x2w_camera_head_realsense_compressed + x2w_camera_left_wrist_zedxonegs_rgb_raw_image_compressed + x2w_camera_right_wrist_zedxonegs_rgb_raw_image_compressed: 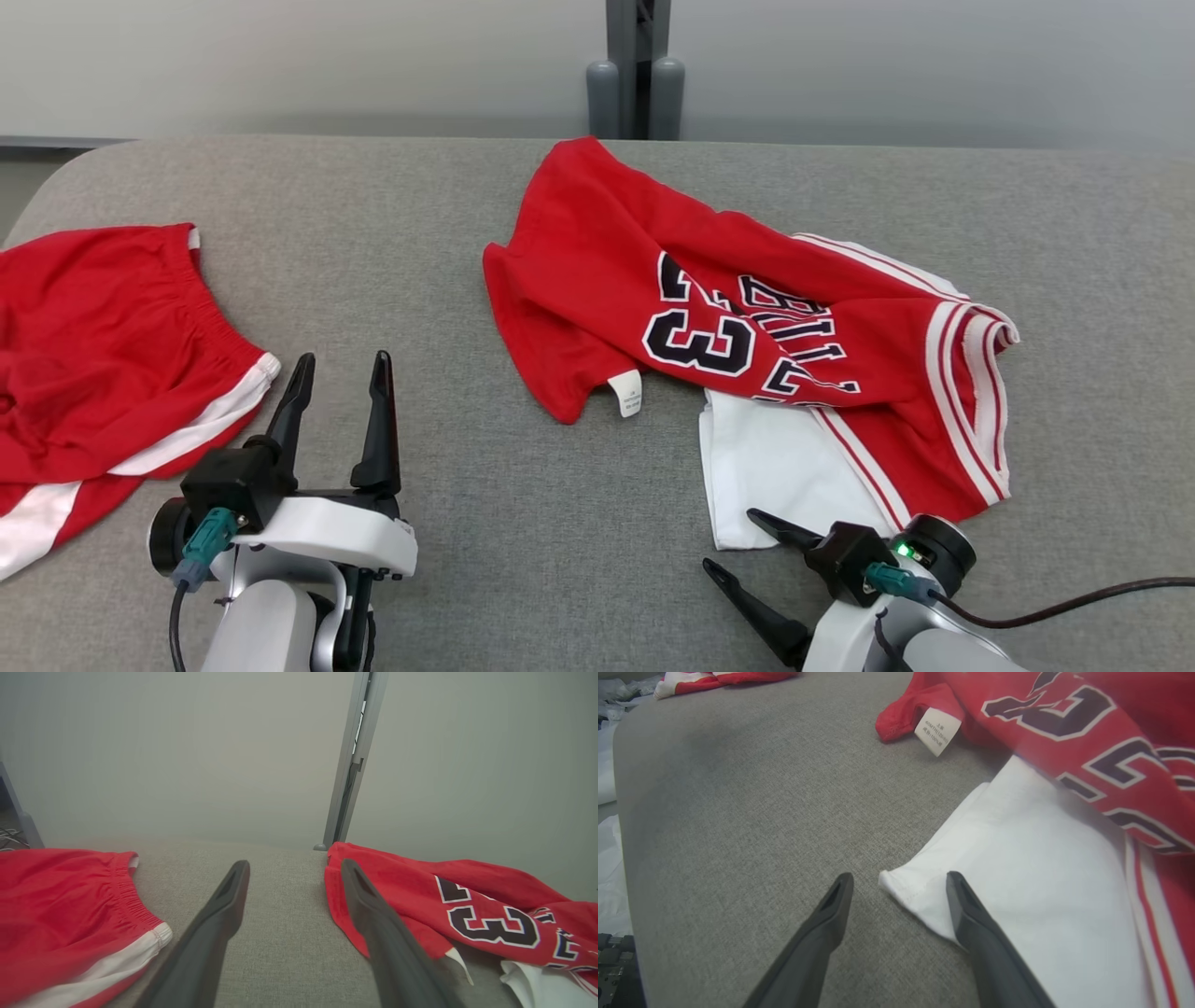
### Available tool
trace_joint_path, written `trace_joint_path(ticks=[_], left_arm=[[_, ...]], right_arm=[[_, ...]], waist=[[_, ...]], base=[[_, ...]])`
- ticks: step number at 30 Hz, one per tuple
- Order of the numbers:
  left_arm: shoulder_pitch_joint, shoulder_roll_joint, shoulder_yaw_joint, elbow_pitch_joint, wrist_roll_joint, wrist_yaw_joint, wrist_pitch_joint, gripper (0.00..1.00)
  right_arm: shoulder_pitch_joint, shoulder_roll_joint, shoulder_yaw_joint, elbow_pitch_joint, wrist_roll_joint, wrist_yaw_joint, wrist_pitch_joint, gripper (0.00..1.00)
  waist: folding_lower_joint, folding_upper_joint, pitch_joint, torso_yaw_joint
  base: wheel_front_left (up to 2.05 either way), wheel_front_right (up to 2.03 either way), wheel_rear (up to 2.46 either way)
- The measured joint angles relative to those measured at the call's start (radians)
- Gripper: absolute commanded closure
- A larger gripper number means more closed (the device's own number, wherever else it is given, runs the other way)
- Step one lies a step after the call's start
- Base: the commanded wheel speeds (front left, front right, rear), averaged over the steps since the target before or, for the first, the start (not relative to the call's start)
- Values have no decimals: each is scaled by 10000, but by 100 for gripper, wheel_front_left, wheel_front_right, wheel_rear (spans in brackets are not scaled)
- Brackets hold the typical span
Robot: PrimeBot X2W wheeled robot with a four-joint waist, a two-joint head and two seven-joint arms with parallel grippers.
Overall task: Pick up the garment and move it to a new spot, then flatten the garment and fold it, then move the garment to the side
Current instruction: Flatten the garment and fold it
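While the left claw [342, 359] and the right claw [730, 539] both stood empty with their fingers spread apart, the red jersey [597, 252] lay crumpled on the grey surface [523, 560], from the upper centre to the right of the head view. Its long axis ran on a slant from upper left to lower right. The plain hem end pointed to the upper left, toward the grey post [637, 65] at the far edge, and the white-striped arm openings pointed to the lower right. A dark number 23 and some lettering were partly lost in folds. A white care label [626, 393] hung from the lower-left edge. A white garment [775, 467] lay under the jersey's lower-right part and stuck out toward the bottom of the frame. The right claw, at lower right, pointed to the upper left. In the right wrist view a corner of that white garment lay between its fingertips, though contact could not be told. The left claw, at lower left, pointed up the frame over bare surface, between the jersey and red shorts [103, 355] with white trim at the left edge.
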Motion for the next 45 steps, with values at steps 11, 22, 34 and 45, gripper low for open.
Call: trace_joint_path(ticks=[11, 22, 34, 45], left_arm=[[-3, 6, -104, 46, -63, 54, 0, 0], [6, 8, -533, 497, -378, -244, 0, 0], [-710, 0, -2182, 2884, 105, -635, 0, 0], [-2056, 67, -2846, 5237, 1691, 581, 0, 0]], right_arm=[[-173, 314, -190, 859, -50, 0, 0, 100], [123, 213, -1459, 305, -82, 0, 0, 100], [586, 136, -2104, -226, -205, 0, 0, 100], [372, 441, -1994, -320, -203, 0, 0, 100]], waist=[[0, 0, 47, 266], [0, 0, -143, -341], [0, 0, -169, -1455], [0, 0, 155, -2237]], base=[[0, 0, 0], [0, 0, 0], [0, 0, 0], [0, 0, 0]])
